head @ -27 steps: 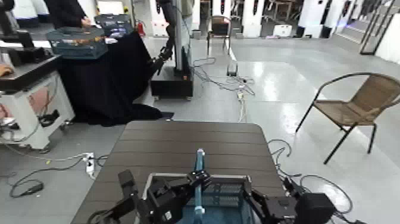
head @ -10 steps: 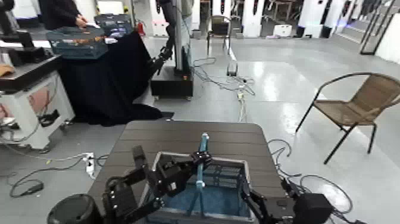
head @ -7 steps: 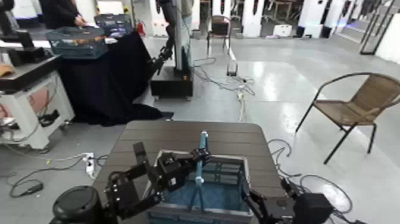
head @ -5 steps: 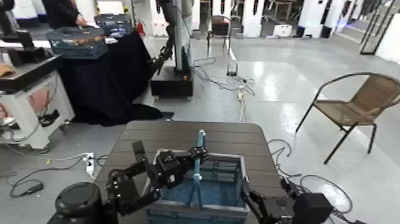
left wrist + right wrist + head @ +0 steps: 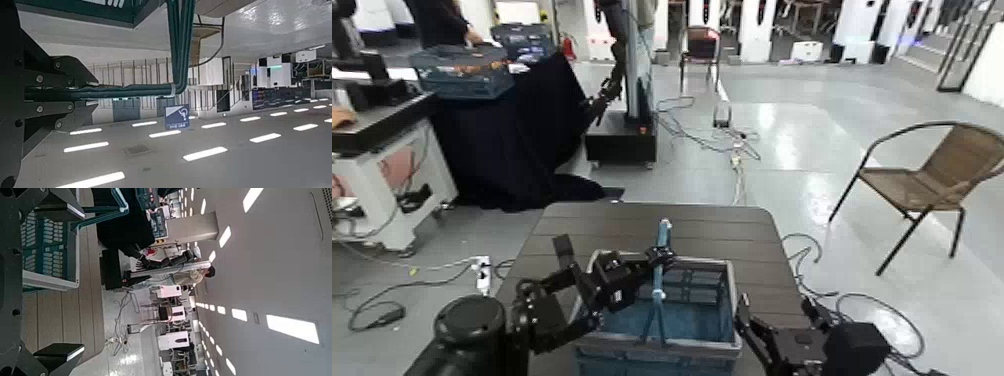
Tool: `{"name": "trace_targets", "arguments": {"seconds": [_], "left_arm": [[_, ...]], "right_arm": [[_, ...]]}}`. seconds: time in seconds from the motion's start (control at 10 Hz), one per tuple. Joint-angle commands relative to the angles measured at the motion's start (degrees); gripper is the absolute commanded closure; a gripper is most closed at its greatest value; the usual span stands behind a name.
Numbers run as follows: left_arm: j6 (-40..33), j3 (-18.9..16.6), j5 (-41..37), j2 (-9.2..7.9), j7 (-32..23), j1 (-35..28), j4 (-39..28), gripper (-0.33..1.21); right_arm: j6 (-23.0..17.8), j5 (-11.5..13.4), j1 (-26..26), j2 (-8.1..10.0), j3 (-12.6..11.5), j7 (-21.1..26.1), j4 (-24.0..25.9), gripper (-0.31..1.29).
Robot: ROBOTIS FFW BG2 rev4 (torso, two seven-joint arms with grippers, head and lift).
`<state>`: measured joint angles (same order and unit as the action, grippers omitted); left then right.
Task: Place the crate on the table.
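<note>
Far left, a table draped in black cloth (image 5: 507,130) carries a dark teal crate (image 5: 462,72); a person (image 5: 437,20) stands behind it. A white bench (image 5: 377,165) sits at the left edge, cables on the floor beside it.

Left gripper (image 5: 654,262): reaches in from the lower left, black arm low over the left side of the table (image 5: 652,225). Its fingers are pinched on the thin light-blue handle (image 5: 661,262) of the crate (image 5: 657,318), partway up the arch. In the left wrist view the handle (image 5: 180,47) runs as teal bars between the dark finger (image 5: 31,86) parts, ceiling lights behind.

Crate: blue-grey, lattice sides, grey rim, handle upright. It sits over the near half of the brown slatted table, roughly centred. Cannot tell whether its base touches the tabletop.

Right gripper (image 5: 757,340): low at the near right corner of the crate, just beside the rim. Its fingers are spread and hold nothing; the right wrist view shows 2 dark fingertips (image 5: 55,356) well apart, with the crate wall (image 5: 47,247) and table slats between them.

Far right, a wicker chair (image 5: 932,180) with a dark metal frame stands on the grey floor, well apart from the table.
</note>
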<state>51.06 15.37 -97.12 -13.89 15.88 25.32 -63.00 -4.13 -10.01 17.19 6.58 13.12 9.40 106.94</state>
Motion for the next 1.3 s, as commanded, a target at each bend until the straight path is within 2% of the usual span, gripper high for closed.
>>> {"name": "trace_targets", "arguments": {"seconds": [0.1,0.8,0.9,1.2,1.3], "left_arm": [[-0.2,0.1,1.0,0.00,0.8,1.1,1.9,1.20],[-0.4,-0.3,2.4,0.09,2.3,1.7,4.0,1.17],[-0.7,-0.6,2.5,0.18,3.0,1.6,4.1,0.95],[-2.5,-3.7,4.8,0.35,4.8,0.3,3.3,0.09],[-4.1,-5.7,9.2,0.53,4.9,-0.4,1.9,0.01]], "right_arm": [[0.0,-0.2,-0.1,0.10,0.1,0.0,-0.1,0.13],[0.0,-0.5,-0.2,0.10,0.2,0.0,-0.1,0.13],[0.0,-0.6,-0.2,0.10,0.2,0.0,-0.1,0.13],[0.2,-1.0,-0.1,0.01,0.1,0.0,-0.1,0.13],[0.2,-1.2,0.0,0.01,0.1,0.0,-0.1,0.13]]}}
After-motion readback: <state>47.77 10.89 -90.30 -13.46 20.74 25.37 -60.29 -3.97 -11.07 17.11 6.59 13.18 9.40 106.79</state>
